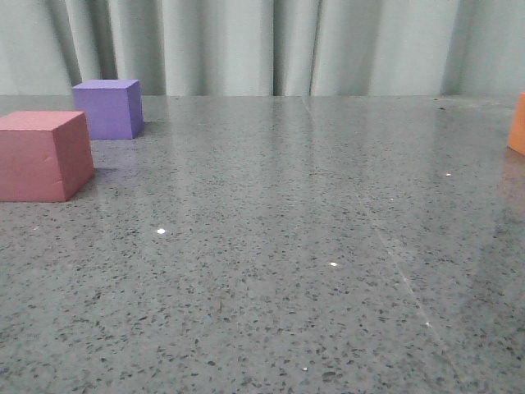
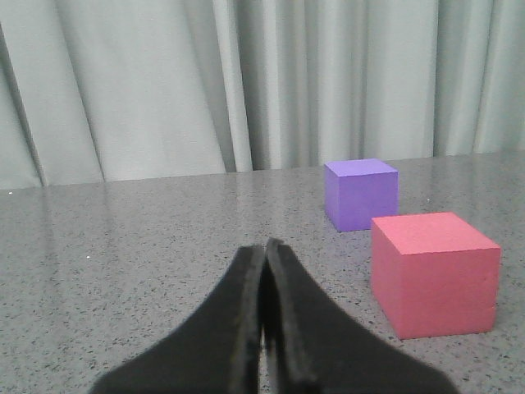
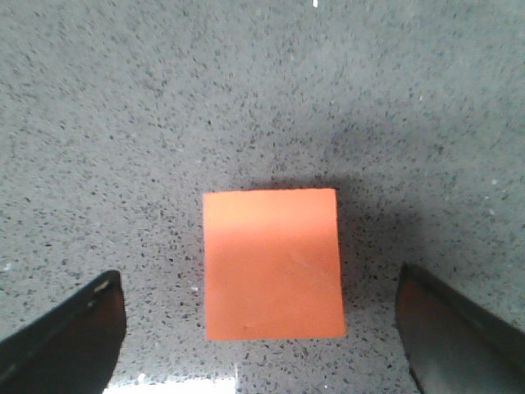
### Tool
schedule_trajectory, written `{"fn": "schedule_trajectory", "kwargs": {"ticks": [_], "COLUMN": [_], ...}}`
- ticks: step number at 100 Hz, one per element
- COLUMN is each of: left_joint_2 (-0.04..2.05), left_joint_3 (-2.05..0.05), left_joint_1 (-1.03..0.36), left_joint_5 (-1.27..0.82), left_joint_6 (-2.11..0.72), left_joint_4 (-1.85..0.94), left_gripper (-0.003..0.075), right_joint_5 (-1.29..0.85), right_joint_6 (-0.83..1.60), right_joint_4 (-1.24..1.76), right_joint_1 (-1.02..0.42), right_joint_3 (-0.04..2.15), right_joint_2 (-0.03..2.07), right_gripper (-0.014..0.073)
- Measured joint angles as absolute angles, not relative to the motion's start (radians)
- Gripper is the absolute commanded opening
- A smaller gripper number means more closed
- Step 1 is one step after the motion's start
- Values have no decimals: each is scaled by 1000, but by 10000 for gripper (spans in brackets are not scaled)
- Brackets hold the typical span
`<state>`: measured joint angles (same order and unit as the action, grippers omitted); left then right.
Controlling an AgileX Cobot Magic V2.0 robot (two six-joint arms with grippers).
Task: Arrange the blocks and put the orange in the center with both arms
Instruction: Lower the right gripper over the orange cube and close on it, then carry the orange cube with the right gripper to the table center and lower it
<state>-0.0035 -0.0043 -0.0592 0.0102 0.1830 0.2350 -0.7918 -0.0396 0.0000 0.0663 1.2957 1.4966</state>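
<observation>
Front view is showing a wide grey speckled stone surface (image 1: 271, 271) stretching bare across its middle, with a dusty pink-red foam cube (image 1: 43, 156) and a purple foam cube (image 1: 107, 108) sitting near each other at the far left, and an orange foam cube (image 1: 518, 125) barely peeking in at the right edge, well apart from both. That orange block is lying directly beneath the right hand (image 3: 261, 328), squarely between its two dark fingers (image 3: 70, 336), which are spreading wide and touching nothing; this arm looks far the nearer for the carry toward the centre. The left hand (image 2: 264, 312) is hanging with its black fingers pressed together, empty, the pink-red cube some way ahead of it, to the right in its view.
</observation>
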Motion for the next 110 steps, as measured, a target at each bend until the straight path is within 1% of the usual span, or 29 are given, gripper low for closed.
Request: {"fn": "schedule_trajectory", "kwargs": {"ticks": [66, 73, 80, 85, 92, 99, 110], "left_joint_2": [-3, -3, -3, -3, -3, -3, -3], "left_joint_3": [-4, -4, -4, -4, -4, -4, -4], "left_joint_1": [-59, -59, -59, -59, -59, -59, -59], "left_joint_5": [10, 10, 10, 10, 10, 10, 10], "left_joint_6": [183, 183, 183, 183, 183, 183, 183], "left_joint_4": [235, 235, 235, 235, 235, 235, 235], "left_gripper": [-19, -19, -19, -19, -19, -19, -19], "right_joint_5": [-726, -724, -721, -721, -720, -720, -718], "right_joint_6": [-38, -38, -38, -38, -38, -38, -38], "right_joint_4": [0, 0, 0, 0, 0, 0, 0], "right_joint_1": [72, 72, 72, 72, 72, 72, 72], "right_joint_3": [1297, 1297, 1297, 1297, 1297, 1297, 1297], "right_joint_2": [1688, 1692, 1692, 1692, 1692, 1692, 1692], "right_gripper": [648, 586, 462, 353, 249, 211, 213]}}
